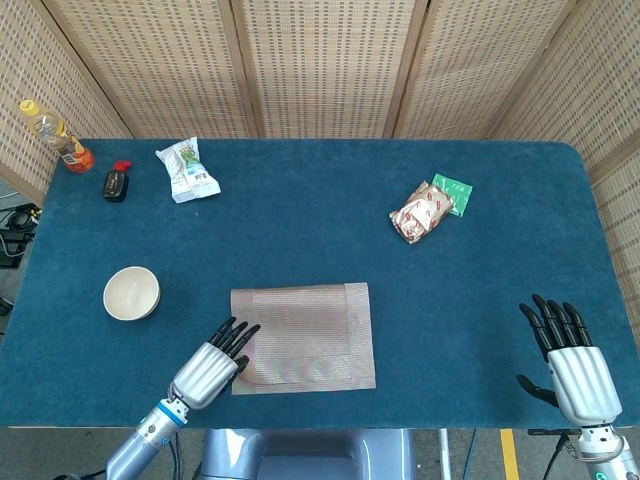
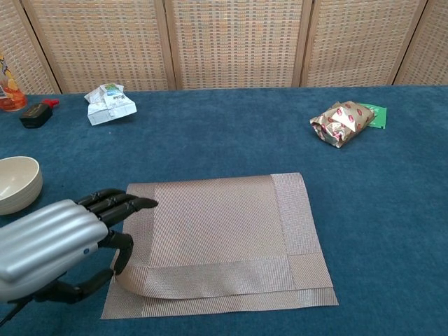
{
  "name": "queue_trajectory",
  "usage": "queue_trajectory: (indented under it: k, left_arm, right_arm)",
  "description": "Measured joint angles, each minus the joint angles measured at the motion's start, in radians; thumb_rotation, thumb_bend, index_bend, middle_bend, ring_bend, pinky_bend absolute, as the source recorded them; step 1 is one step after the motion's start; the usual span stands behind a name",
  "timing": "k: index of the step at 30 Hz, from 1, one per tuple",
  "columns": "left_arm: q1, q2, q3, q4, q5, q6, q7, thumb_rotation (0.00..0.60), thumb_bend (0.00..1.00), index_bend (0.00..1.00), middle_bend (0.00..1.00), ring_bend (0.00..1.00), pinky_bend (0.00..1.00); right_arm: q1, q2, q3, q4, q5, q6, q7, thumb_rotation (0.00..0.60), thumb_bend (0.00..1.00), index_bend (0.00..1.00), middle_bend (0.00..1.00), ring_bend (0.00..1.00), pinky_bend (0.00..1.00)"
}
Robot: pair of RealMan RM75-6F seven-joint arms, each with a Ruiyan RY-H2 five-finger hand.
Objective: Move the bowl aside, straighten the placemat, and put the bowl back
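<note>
A cream bowl [image 1: 131,293] [image 2: 15,183] stands on the blue table, left of the placemat and apart from it. The brown woven placemat [image 1: 310,335] [image 2: 224,224] lies folded double near the table's front edge. My left hand [image 1: 210,365] [image 2: 56,241] is at the mat's left edge, fingers over the top layer and thumb under it. It pinches that edge, which is raised and bulges at the near left corner. My right hand [image 1: 575,365] hovers open at the table's front right corner, far from the mat, and shows only in the head view.
A white snack bag [image 1: 185,170] [image 2: 108,103], a small black object with a red tip [image 1: 116,183] [image 2: 35,114] and a bottle [image 1: 55,132] sit at the back left. A red-patterned foil pack [image 1: 422,211] [image 2: 341,122] and a green packet [image 1: 455,189] lie at the back right.
</note>
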Motion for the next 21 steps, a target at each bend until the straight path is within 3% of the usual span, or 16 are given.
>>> queue_trajectory:
  k: [7,12,21]
  left_arm:
    - [-0.036,0.082,-0.091,-0.131,-0.041,0.001,0.007,0.6,0.53,0.56,0.0,0.0,0.0]
    - [-0.086,0.151,-0.192,-0.21,-0.119,-0.029,0.033,0.6,0.53,0.57,0.0,0.0,0.0]
    - [-0.21,0.208,-0.377,-0.229,-0.307,-0.12,0.07,0.6,0.53,0.58,0.0,0.0,0.0]
  right_arm:
    - [0.0,0.001,0.004,0.003,0.005,0.002,0.005,0.6,0.02,0.0,0.0,0.0,0.0]
    - [0.007,-0.003,0.012,0.009,0.028,-0.016,0.004,0.6,0.02,0.0,0.0,0.0,0.0]
    - [0.021,-0.015,0.036,0.025,0.086,-0.047,-0.009,0.6,0.02,0.0,0.0,0.0,0.0]
